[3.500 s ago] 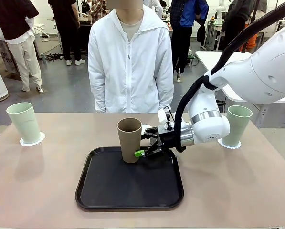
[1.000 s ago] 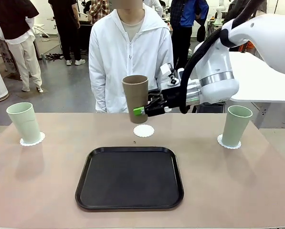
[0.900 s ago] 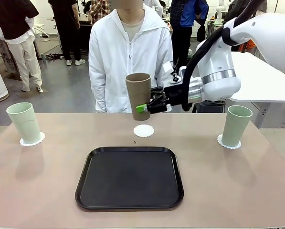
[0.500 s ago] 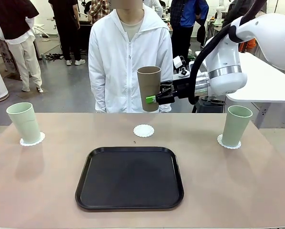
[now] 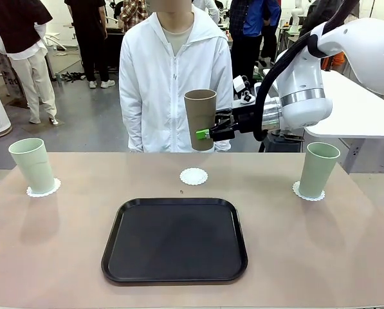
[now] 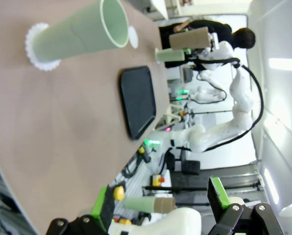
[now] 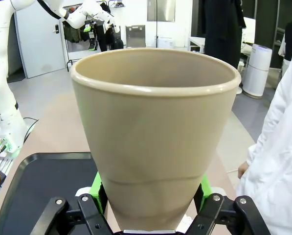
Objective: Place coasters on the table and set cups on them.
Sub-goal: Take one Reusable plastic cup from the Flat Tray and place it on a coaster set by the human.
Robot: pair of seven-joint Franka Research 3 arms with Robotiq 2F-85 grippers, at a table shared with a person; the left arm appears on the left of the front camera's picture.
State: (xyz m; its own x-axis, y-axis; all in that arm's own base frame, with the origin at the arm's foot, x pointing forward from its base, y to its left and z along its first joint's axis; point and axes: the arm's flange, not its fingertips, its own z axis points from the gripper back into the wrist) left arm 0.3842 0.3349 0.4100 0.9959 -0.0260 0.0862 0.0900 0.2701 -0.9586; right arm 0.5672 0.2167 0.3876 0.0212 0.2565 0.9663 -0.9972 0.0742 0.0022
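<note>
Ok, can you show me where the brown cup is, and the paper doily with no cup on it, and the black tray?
brown cup [image 5: 200, 119], front view, middle of its side
empty doily [image 5: 193, 176], front view, its centre
black tray [image 5: 174, 239], front view, its flat floor

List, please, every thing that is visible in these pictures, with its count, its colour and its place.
brown cup: one, brown, held in the air above the table's far middle
green cups: two, pale mint green, one at the table's left end, one at the right end, each on a coaster
coasters: three, white, one bare at the far middle, two under the green cups
tray: one, black, table centre
table: one, beige
people: several, one in a white jacket standing at the far side, the others farther back
left gripper: black with green pads, open
right gripper: black with green pads, shut on the brown cup
</note>
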